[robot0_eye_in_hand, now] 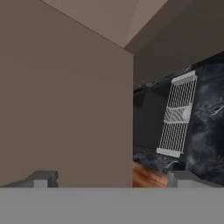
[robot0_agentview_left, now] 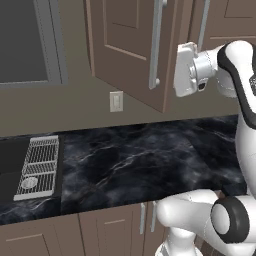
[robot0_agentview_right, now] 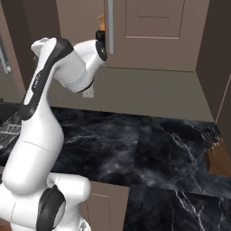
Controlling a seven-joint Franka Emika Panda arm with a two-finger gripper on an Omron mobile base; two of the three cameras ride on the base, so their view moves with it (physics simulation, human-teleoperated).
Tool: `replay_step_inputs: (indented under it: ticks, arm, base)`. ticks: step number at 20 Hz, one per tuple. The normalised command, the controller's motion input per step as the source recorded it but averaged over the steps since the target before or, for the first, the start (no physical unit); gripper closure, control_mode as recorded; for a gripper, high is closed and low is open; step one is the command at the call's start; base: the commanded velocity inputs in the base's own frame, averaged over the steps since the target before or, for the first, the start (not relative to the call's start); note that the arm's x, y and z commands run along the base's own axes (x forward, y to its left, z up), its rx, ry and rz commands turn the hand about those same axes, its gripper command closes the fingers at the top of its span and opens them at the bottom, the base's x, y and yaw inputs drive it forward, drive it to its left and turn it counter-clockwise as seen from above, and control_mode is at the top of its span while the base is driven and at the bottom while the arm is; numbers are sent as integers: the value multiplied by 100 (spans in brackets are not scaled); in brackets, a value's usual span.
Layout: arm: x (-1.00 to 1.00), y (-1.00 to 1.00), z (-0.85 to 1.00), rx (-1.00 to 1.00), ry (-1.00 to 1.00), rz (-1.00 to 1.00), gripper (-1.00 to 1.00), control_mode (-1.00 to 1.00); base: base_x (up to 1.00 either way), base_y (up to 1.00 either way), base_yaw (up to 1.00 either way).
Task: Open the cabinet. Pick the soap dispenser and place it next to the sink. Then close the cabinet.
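The cabinet's left door (robot0_agentview_left: 127, 45) stands swung out over the counter, its silver bar handle (robot0_agentview_left: 156, 45) facing me. The right door (robot0_agentview_right: 158, 31) is shut. My gripper (robot0_agentview_left: 178, 72) hangs just right of the open door's free edge, behind it. In the hand view the gripper (robot0_eye_in_hand: 111, 179) is open with nothing between its fingertips (robot0_eye_in_hand: 41, 179), facing the door's plain brown back (robot0_eye_in_hand: 65, 96). The soap dispenser (robot0_agentview_right: 100, 22) peeks out above my wrist, orange pump over a black body. The sink (robot0_agentview_left: 10, 167) with its grid rack (robot0_agentview_left: 40, 167) lies at the counter's left end.
Black marble counter (robot0_agentview_left: 135, 160) stretches right of the sink. A light switch (robot0_agentview_left: 116, 101) sits on the wall under the cabinet. A grey-framed window (robot0_agentview_left: 25, 40) is at upper left. A wooden knife block (robot0_agentview_right: 219, 155) stands at the far right. Base cupboards (robot0_agentview_left: 115, 230) run below.
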Motion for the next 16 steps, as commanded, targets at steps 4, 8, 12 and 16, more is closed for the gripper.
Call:
replay_step_inputs:
  ticks: [4, 8, 12, 16]
  arm:
    - [0, 38, 0, 0, 0, 0, -100, -100]
    - [-17, 63, 0, 0, 0, 2, -100, -100]
    - [-26, 55, 1, 0, 0, 3, -100, -100]
    - [-34, 52, 10, 0, 0, 4, -100, -100]
  base:
    - [0, 0, 0]
    - [0, 0, 0]
    - [0, 0, 0]
    - [0, 0, 0]
